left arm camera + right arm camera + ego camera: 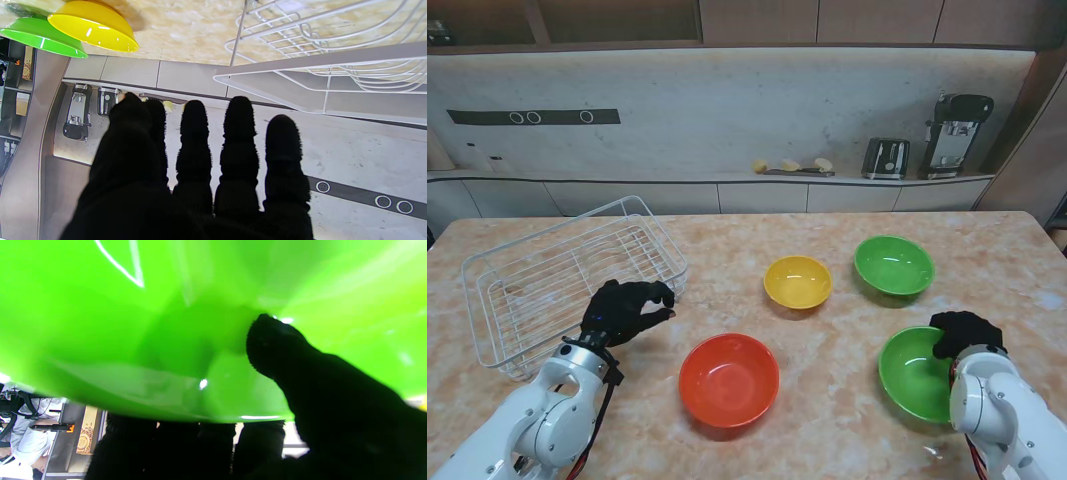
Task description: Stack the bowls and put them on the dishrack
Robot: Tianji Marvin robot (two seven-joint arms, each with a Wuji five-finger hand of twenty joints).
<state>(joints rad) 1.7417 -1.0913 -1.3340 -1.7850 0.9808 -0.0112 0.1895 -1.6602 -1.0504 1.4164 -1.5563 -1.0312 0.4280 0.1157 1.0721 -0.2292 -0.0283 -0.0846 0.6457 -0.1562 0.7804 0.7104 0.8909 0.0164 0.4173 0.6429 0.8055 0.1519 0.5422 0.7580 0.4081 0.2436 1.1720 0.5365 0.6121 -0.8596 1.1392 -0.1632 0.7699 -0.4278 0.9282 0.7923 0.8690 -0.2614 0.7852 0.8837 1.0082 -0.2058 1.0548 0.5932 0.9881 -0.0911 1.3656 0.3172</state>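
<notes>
Stand view: four bowls on the marble table (847, 420). Red bowl (728, 379) sits nearest to me at center, upright, alone. Yellow bowl (797, 281) is farther from me, just right of center. Far green bowl (894, 264) is to the right of the yellow one, near it but apart. Near green bowl (914, 373) is on the right side, nearer to me, well apart from the red bowl. No bowl is stacked on another. White wire dishrack (557, 280) stands at the table's left, no bowls in it.

Right hand (965, 333) is clamped on the far-right rim of the near green bowl. Right wrist view confirms: thumb (277, 343) pressed inside the near green bowl (133, 323), other fingers (257, 440) on the outside under the rim, so it is pinching the wall. Cannot tell if the bowl is lifted or on the table.

Left hand (625, 310) hovers beside the near right corner of the dishrack, fingers loosely curled, holding nothing. Left wrist view: fingers (238, 153) extended and slightly apart, nothing between them; dishrack (327, 60) close by, yellow bowl (95, 26) and far green bowl (40, 38) seen farther off.

Background counter holds a toaster (886, 158) and a coffee machine (954, 133).
</notes>
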